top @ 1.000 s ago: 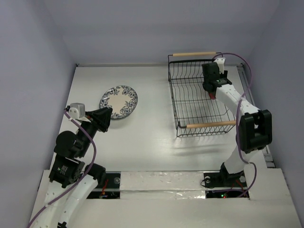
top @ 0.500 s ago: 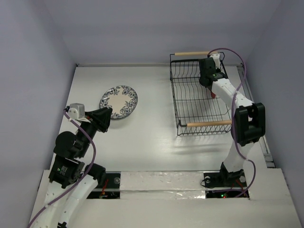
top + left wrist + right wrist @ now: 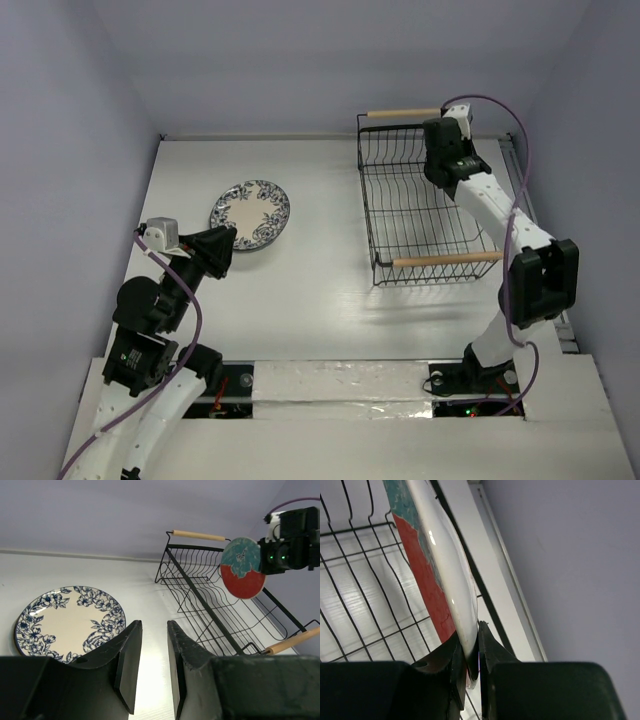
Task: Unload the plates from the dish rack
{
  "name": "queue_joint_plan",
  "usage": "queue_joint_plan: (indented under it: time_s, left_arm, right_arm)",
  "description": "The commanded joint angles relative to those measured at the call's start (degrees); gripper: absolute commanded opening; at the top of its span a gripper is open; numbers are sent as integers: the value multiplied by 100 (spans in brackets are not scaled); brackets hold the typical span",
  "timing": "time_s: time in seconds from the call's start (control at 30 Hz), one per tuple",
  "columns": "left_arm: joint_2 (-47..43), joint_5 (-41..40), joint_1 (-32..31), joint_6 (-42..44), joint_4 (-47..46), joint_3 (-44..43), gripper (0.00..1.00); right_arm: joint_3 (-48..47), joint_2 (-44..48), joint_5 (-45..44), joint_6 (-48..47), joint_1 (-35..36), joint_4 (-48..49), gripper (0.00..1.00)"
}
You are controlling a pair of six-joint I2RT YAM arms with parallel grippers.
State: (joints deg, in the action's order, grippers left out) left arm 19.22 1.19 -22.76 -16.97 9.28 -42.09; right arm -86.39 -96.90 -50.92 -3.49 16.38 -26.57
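Observation:
A pale plate with a dark blue floral rim [image 3: 250,215] lies flat on the table at the left; it also shows in the left wrist view [image 3: 65,620]. My left gripper [image 3: 222,250] is open and empty just in front of it, jaws apart [image 3: 152,625]. The black wire dish rack [image 3: 400,215] with two wooden handles stands at the right. My right gripper [image 3: 445,180] is shut on the rim of the plate that is half red, half teal. It holds that plate on edge above the rack's far end [image 3: 243,567]. No other plates show.
The rack's wire floor [image 3: 370,580] lies below the held plate and looks bare. The table's right edge strip [image 3: 505,570] runs just beyond the rack. Purple walls enclose the table at the back and on both sides.
My right gripper has moved toward the rack's far end with the red and teal plate, and the rack has shifted slightly to the right. The left arm has not moved.

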Motion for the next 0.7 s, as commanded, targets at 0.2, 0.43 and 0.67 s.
queue_joint_plan:
  time_s: [0.2, 0.43, 0.67]
  left_arm:
    - [2, 39, -18, 27, -233, -10, 42]
    - [20, 48, 35, 10, -225, 7, 61]
    - [-24, 13, 35, 1, -198, -1, 64]
  right_arm:
    - [271, 2288, 1773, 1227, 242, 1416, 0]
    - [298, 2080, 4543, 2491, 936, 2102, 0]
    - [-62, 824, 5732, 3660, 1648, 3122, 0]
